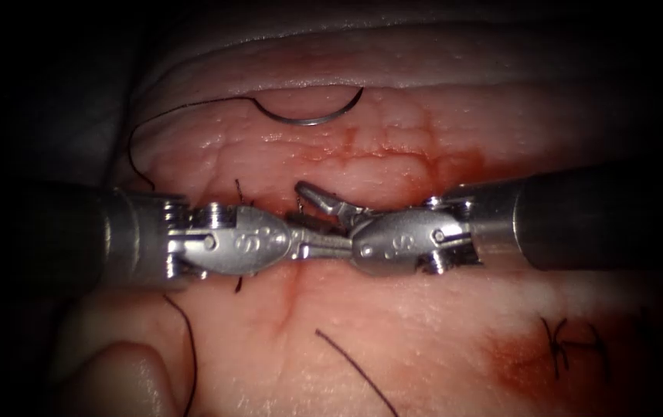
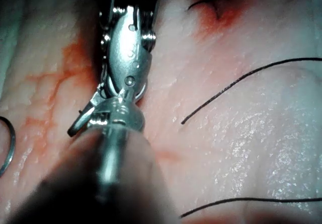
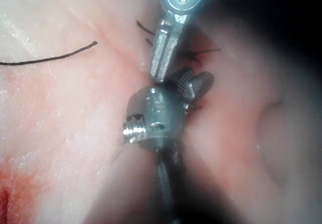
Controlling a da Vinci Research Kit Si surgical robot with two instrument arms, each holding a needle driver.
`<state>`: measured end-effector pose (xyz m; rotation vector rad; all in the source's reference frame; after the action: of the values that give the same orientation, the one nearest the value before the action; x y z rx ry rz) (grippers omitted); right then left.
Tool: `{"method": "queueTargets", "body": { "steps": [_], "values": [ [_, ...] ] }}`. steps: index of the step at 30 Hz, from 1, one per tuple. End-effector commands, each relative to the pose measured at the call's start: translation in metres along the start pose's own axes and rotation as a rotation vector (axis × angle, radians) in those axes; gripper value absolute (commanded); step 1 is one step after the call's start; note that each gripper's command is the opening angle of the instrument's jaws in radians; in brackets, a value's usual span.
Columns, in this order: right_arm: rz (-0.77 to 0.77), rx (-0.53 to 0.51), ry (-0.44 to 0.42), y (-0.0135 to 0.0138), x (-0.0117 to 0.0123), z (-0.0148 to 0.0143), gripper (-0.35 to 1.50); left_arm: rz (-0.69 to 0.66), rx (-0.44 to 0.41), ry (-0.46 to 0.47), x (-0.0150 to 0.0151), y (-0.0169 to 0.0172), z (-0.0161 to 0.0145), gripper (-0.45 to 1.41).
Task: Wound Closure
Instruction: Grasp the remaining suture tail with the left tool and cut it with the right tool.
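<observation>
The curved needle (image 1: 310, 117) lies flat on the tissue (image 1: 424, 340) beyond both tools, held by neither and not in the tissue; it also shows in the left wrist view (image 2: 7, 146). Its thread (image 1: 134, 147) curls off to the left. The left tool (image 1: 342, 249) reaches in over the cut (image 1: 289, 305) with jaws shut, and I see nothing between them. The right tool (image 1: 302, 207) meets it tip to tip with jaws open and empty, one jaw raised. Short cut ends of thread (image 1: 239, 188) stick out beside the left tool.
A loose thread (image 1: 355, 372) lies on the near tissue right of the cut, another (image 1: 188, 347) left of it. A finished stitch (image 1: 567, 345) sits in red fluid at the lower right. Red fluid (image 1: 455, 166) stains the far tissue.
</observation>
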<state>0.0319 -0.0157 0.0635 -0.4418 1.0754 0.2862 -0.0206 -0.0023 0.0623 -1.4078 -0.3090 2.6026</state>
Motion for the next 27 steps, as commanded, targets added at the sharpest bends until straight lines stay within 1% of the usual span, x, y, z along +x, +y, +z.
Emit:
{"method": "queueTargets", "body": {
  "steps": [1,5,6,7,8,9,10,14,19,21,22,23,25,27],
  "values": [
    [0.007,-0.005,-0.004,-0.0007,-0.0002,0.0006,-0.35,0.000,-0.001,0.001,-0.0001,0.0000,0.0007,-0.45],
    [0.013,-0.006,-0.001,-0.0007,-0.0003,0.0004,-0.35,0.000,-0.001,0.001,-0.0001,0.0000,0.0006,-0.45],
    [0.013,-0.007,-0.003,-0.0007,-0.0002,0.0004,0.02,0.000,-0.001,0.001,-0.0001,0.0000,0.0006,-0.45],
    [0.014,-0.001,0.005,-0.0006,-0.0002,0.0003,0.46,0.000,-0.001,0.001,-0.0001,0.0000,0.0006,-0.45],
    [0.015,0.004,0.010,-0.0005,-0.0001,0.0002,0.79,0.001,-0.002,0.001,-0.0001,0.0001,0.0005,-0.45],
    [0.017,0.006,0.010,-0.0003,-0.0001,0.0001,1.19,0.001,-0.004,0.002,-0.0001,0.0002,0.0003,-0.45],
    [0.015,0.012,0.014,0.0002,0.0000,-0.0004,1.28,0.003,-0.008,0.003,-0.0001,0.0006,-0.0002,-0.45],
    [-0.004,0.028,0.023,0.0018,-0.0001,-0.0020,1.23,0.012,-0.021,0.006,-0.0004,0.0017,-0.0016,-0.45],
    [-0.021,-0.008,0.021,0.0047,0.0001,-0.0043,1.19,0.024,-0.023,0.000,-0.0016,0.0021,-0.0031,-0.45],
    [-0.023,-0.021,0.026,0.0058,0.0002,-0.0052,1.16,0.033,-0.018,-0.006,-0.0026,0.0024,-0.0036,-0.45],
    [-0.023,-0.021,0.026,0.0058,0.0002,-0.0052,1.16,0.033,-0.018,-0.006,-0.0026,0.0024,-0.0036,-0.45],
    [-0.016,-0.031,0.017,0.0066,0.0004,-0.0059,1.13,0.025,-0.010,-0.015,-0.0036,0.0027,-0.0039,-0.45],
    [-0.014,-0.048,0.019,0.0074,0.0005,-0.0065,1.11,0.017,-0.001,-0.024,-0.0049,0.0029,-0.0044,-0.45],
    [-0.010,-0.055,0.025,0.0077,0.0004,-0.0067,1.09,0.004,0.008,-0.028,-0.0059,0.0031,-0.0047,-0.45]
  ]
}}
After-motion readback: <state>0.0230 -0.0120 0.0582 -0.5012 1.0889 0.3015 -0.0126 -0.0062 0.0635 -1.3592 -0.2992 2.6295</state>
